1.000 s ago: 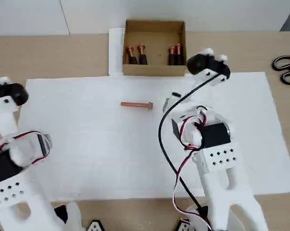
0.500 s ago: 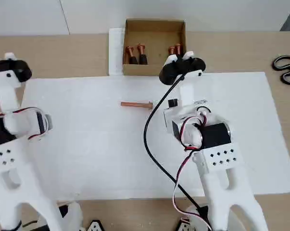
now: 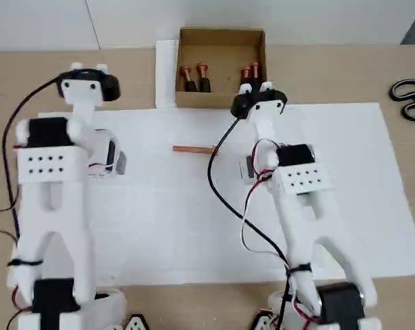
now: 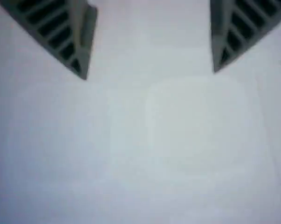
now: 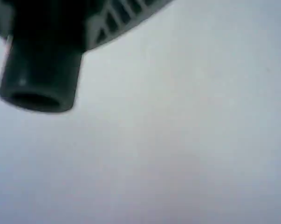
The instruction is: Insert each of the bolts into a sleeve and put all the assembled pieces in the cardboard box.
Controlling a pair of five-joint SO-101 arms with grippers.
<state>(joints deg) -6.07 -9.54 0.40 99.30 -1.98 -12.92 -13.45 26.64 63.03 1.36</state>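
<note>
Four assembled pieces (image 3: 202, 77) stand in the cardboard box (image 3: 222, 32).

The table (image 3: 56, 75) is pale tan wood grain, and the sheet (image 3: 159, 220) on it is plain white. At the far edge, the cardboard box (image 3: 223, 34) is brown; inside, the bolts (image 3: 202, 68) are copper and the sleeves (image 3: 190, 85) black. A lone bolt (image 3: 193, 148) on the sheet is the same copper. Both arms (image 3: 49, 179) are white with black motor blocks, trailing a black cable (image 3: 224, 199) and red wires (image 3: 259, 168). The left gripper (image 4: 149, 72) is dark grey with ribbed slats. The sleeve (image 5: 40, 70) is matt black. The scissors (image 3: 410, 96) at far right are black.
</note>
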